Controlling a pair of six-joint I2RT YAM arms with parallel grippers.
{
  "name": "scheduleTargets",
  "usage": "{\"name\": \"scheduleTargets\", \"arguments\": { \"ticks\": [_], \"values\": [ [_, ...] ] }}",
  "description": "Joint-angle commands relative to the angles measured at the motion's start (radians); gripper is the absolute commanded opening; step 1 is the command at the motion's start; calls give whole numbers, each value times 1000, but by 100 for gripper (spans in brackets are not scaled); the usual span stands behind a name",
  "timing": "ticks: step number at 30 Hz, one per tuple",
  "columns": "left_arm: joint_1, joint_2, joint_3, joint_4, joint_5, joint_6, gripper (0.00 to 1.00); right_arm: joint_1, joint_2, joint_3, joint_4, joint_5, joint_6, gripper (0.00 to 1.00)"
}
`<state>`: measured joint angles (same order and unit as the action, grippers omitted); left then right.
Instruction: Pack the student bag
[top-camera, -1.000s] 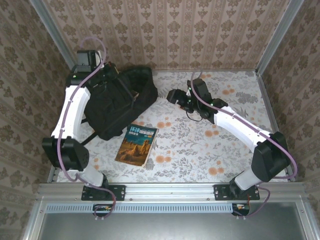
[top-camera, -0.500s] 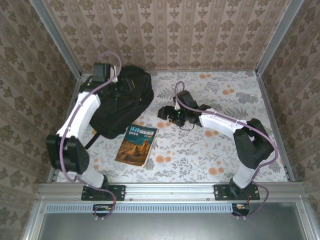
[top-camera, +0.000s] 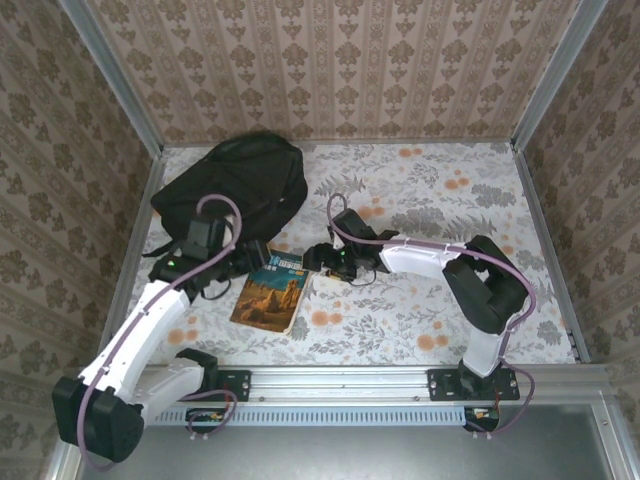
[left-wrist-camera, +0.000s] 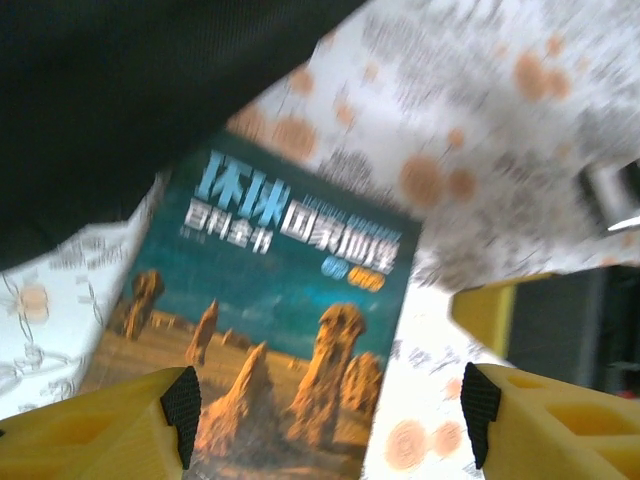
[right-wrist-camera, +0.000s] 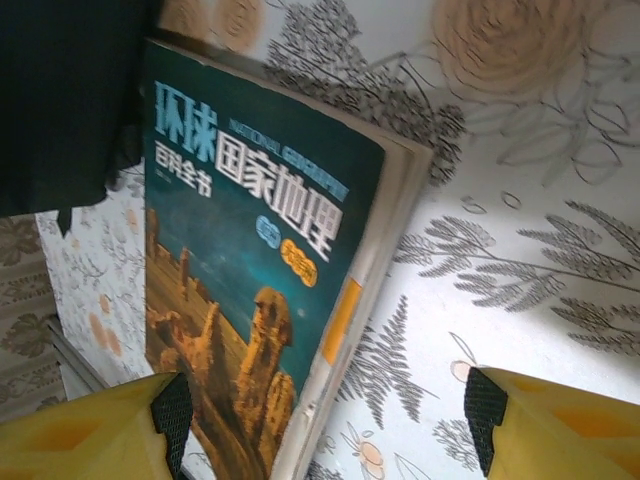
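Note:
The student bag (top-camera: 238, 185), a big black soft backpack, lies at the back left of the table; its black fabric (left-wrist-camera: 120, 100) also shows in the left wrist view and at the upper left (right-wrist-camera: 70, 100) of the right wrist view. A teal book (top-camera: 272, 290) with orange rock towers on its cover lies just in front of it. My left gripper (top-camera: 240, 270) is at the book's left edge, open above the cover (left-wrist-camera: 270, 330), black pads (left-wrist-camera: 182, 415) wide apart. My right gripper (top-camera: 312, 260) is at the book's far right corner, open over its spine edge (right-wrist-camera: 250, 290), holding nothing.
The floral tablecloth (top-camera: 450, 190) stretches free to the right of the book. Patterned walls with metal corner posts (top-camera: 545, 80) close in the back and sides. A metal rail (top-camera: 340, 380) runs along the near edge. The right gripper's yellow finger (left-wrist-camera: 490, 310) shows beyond the book.
My left gripper opened and let go of the bag, then swung forward to the book; the bag settled flat at the back. My right gripper moved left up to the book.

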<state>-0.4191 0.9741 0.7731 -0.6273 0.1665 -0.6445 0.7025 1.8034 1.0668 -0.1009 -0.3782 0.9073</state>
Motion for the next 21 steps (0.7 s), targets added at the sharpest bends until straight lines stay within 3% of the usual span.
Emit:
{"name": "scheduleTargets", "arguments": {
  "ticks": [1, 4, 12, 18, 21],
  "values": [
    [-112, 27, -87, 34, -136, -65, 75, -1, -34, -35, -13, 8, -29, 75],
    [-166, 87, -118, 51, -229, -75, 77, -1, -54, -59, -31, 3, -57, 76],
    [-152, 108, -174, 87, -375, -51, 78, -2, -49, -104, -6, -33, -52, 76],
    [-29, 177, -268, 252, -248, -3, 77, 0, -29, -117, 64, -91, -38, 78],
    [28, 226, -298, 350, -124, 9, 77, 0, -29, -128, 87, -95, -36, 79]
  ]
}}
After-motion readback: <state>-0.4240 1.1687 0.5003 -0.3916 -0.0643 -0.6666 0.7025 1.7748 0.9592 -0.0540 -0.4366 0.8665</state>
